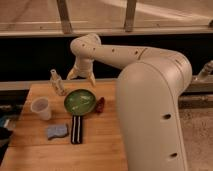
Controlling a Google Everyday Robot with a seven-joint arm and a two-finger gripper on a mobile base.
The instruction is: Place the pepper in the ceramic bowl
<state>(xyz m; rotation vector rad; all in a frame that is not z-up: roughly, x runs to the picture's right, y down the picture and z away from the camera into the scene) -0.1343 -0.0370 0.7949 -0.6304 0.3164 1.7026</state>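
Camera view: shows a wooden bench (100, 150) with the gripper (81, 78) hanging over its back part, just behind the bowl (80, 101) and just beside a small clear bottle (57, 82). Fingers (91, 78) spread wide, pointing down, holding nothing. Pepper (100, 105) on the bench, tight against the right side of the bowl, touching the rim or nearly so; not yet in the bowl. Left of the bowl, a pale plastic cup (41, 107); in front, a blue sponge (57, 131) and a black striped strip (76, 129). Big white arm (150, 100) across the right half of the view, hiding that side of the bench.

Likely trouble from here:
- Little room between pepper and rim. Could land one finger on the rim on the way down, tip or shove the bowl, and roll the pepper away.
- Small, glossy and rounded, so probably slippery. Could squirt out of a pinch that lands off-centre or across the narrow end.
- Could knock the bottle over with a sideways swing from the present spot, given how close it stands.
- Could drop the pepper outside if released too near the shallow rim, or let it bounce out if released too high.

Writing and brands: none readable. Possibly a label on the bottle, too unclear to make out.
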